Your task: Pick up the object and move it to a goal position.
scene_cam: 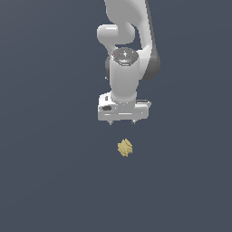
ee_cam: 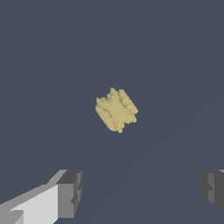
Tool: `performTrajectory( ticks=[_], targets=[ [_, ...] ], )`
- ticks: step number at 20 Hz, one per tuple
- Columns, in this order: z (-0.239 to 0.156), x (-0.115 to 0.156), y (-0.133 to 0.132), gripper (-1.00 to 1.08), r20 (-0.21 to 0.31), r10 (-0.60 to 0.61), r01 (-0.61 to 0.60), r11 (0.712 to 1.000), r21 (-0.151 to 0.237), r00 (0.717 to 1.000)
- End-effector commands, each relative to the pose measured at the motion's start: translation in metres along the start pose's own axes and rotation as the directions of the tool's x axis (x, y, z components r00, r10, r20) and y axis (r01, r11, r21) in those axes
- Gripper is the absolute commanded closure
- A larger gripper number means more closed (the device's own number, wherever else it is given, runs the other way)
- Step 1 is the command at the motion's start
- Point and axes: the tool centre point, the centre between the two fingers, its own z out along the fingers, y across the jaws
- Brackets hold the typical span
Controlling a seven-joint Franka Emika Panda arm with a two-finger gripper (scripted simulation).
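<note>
The object [scene_cam: 125,147] [ee_cam: 116,109], a small lumpy mustard-yellow chunk with a jagged, ridged surface, lay alone on the plain dark grey-blue surface [scene_cam: 50,181], a little below the middle of the exterior view. Nothing touched it. Above it in that view hung the gripper [scene_cam: 122,122], apart from the chunk, its two short fingertips pointing down from the white hand, which was wider than the chunk itself. In the wrist view the grey finger pads [ee_cam: 70,192] stood far apart at either side of the frame, so the jaws were spread wide and held nothing, and the chunk sat beyond them, left of the middle of the gap. The white arm [scene_cam: 124,68] rose behind the hand and ran out of the frame.
</note>
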Motion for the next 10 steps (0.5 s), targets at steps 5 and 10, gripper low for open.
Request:
performTrajectory(
  ticks=[5, 10],
  targets=[
    [0.003, -0.003, -0.01, -0.92, 0.014, -0.019, 0.019, 1.0, 0.003, 1.0],
    [0.009, -0.011, -0.032, -0.92, 0.043, -0.053, 0.053, 0.999, 0.009, 0.998]
  ],
)
